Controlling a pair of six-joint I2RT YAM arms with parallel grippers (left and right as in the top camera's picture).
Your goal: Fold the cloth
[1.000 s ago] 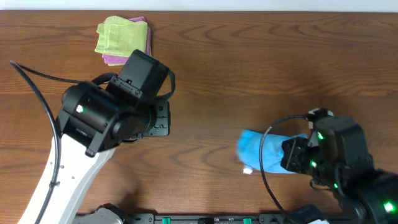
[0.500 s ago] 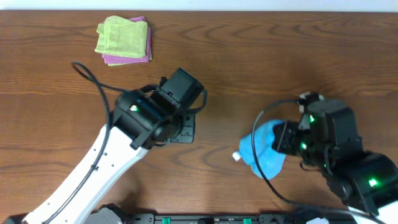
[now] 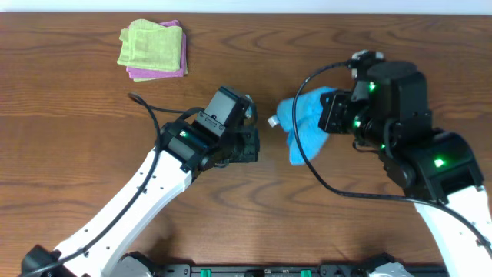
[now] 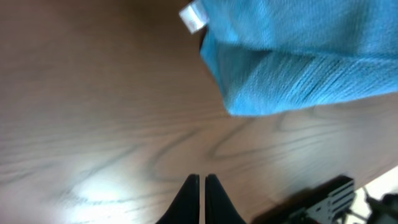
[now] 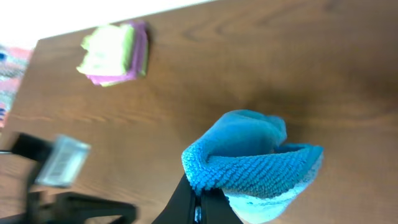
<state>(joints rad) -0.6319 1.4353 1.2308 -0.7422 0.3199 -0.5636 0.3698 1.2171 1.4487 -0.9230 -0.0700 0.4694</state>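
The sky-blue cloth (image 3: 301, 123) is bunched up right of the table's middle, its white tag (image 3: 272, 121) pointing left. My right gripper (image 5: 198, 198) is shut on a doubled edge of the cloth (image 5: 255, 165), which curls over the fingertips above the wood. In the overhead view the right wrist (image 3: 338, 114) covers those fingers. My left gripper (image 4: 201, 179) is shut and empty, a short way from the cloth (image 4: 298, 56) and its tag (image 4: 193, 17). Overhead, the left gripper (image 3: 254, 142) lies just left of the cloth.
A light green cloth (image 3: 150, 45) lies folded on a pink one (image 3: 157, 73) at the table's far left corner. Both show in the right wrist view as a green and pink stack (image 5: 115, 53). The right arm's black cable (image 3: 304, 158) loops beside the blue cloth.
The right gripper has carried the cloth from the front right of the table up and leftwards. The left arm has swung right, bringing its shut gripper close to the cloth.
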